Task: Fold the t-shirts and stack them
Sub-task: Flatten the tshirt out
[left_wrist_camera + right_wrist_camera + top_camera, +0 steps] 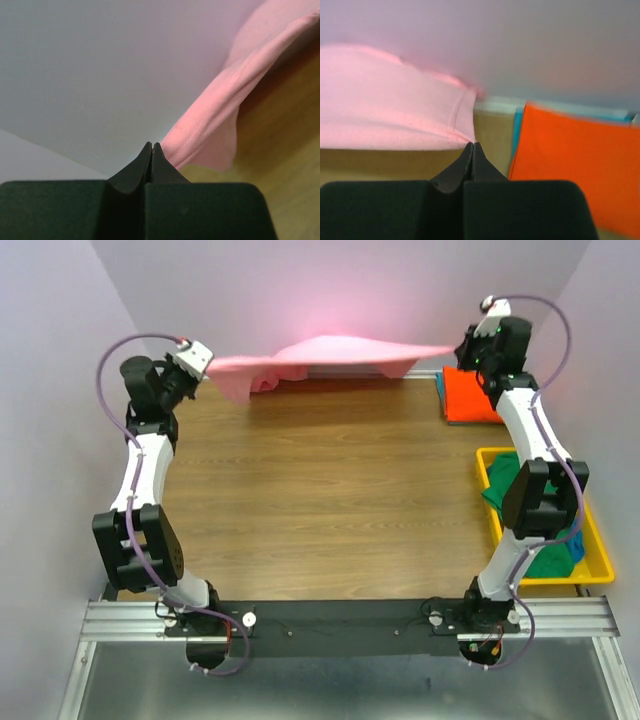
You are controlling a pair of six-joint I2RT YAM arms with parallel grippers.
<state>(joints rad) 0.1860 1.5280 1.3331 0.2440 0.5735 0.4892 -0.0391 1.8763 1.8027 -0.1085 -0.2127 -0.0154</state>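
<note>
Backdrop: pale lilac walls (pixel 300 280) close round your wooden surface (pixel 320 500).
Left tool: your left tool (pixel 151 146) is pinched fully closed on one edge of the pink t-shirt (pixel 330 352), at the far left.
Pink t-shirt: it hangs stretched between both tools along the far edge, sagging at the left.
Right tool: your right tool (pixel 471 145) is clamped tight on the opposite hem.
Far right: the orange t-shirt (pixel 470 395) lies folded on a blue t-shirt (pixel 516 131); nearer you, a green t-shirt (pixel 500 492) sits in the yellow bin (pixel 592 545).

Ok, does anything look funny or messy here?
Nothing looks broken or spilled. The pink t-shirt hangs stretched between the left gripper and the right gripper, sagging unevenly. Green cloth lies crumpled in the yellow bin, not folded.
</note>
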